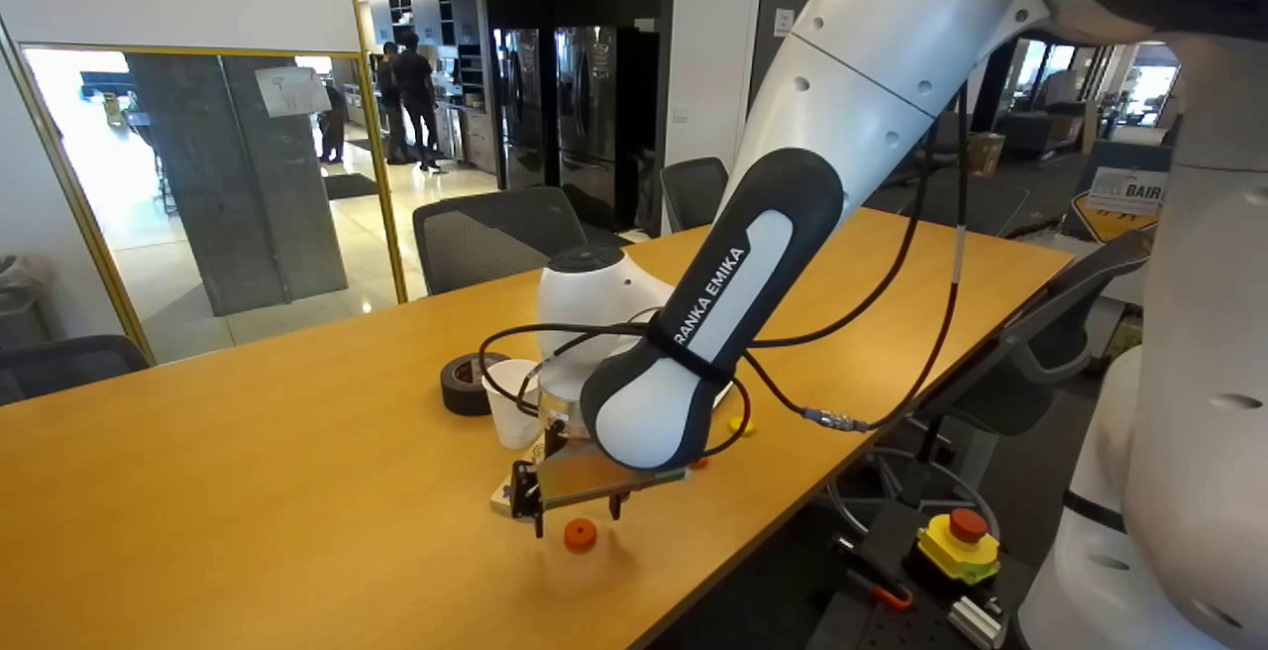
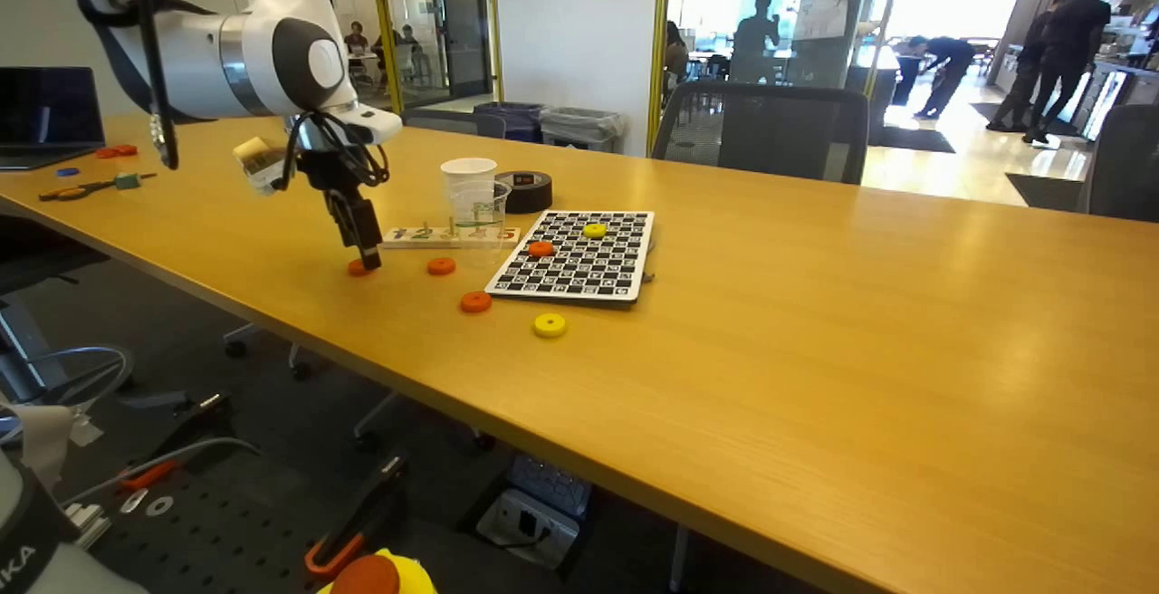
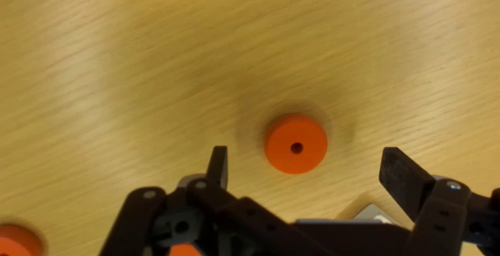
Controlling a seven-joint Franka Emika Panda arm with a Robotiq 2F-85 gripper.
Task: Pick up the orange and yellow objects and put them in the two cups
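Observation:
My gripper [image 3: 304,148] points down with its fingers wide apart and nothing held. Below the fingertips, between them in the wrist view, an orange disc [image 3: 296,158] with a centre hole lies flat on the table. In an exterior view more orange discs [image 2: 441,265] [image 2: 475,301] lie on the table, beside a yellow disc [image 2: 549,325]. Another orange disc [image 2: 541,249] and a yellow one [image 2: 594,230] rest on the checkered board. Two cups stand upright close together: a white cup [image 2: 469,170] and, in front of it, a clear plastic cup [image 2: 493,205].
A black tape roll [image 2: 530,192] lies beside the cups. The wooden number strip [image 2: 407,238] with pegs sits by the clear cup, and the checkered board [image 2: 579,282] is nearby. Pliers [image 2: 81,189] and a laptop [image 2: 50,114] lie farther off. The table edge [image 2: 299,327] runs near the gripper.

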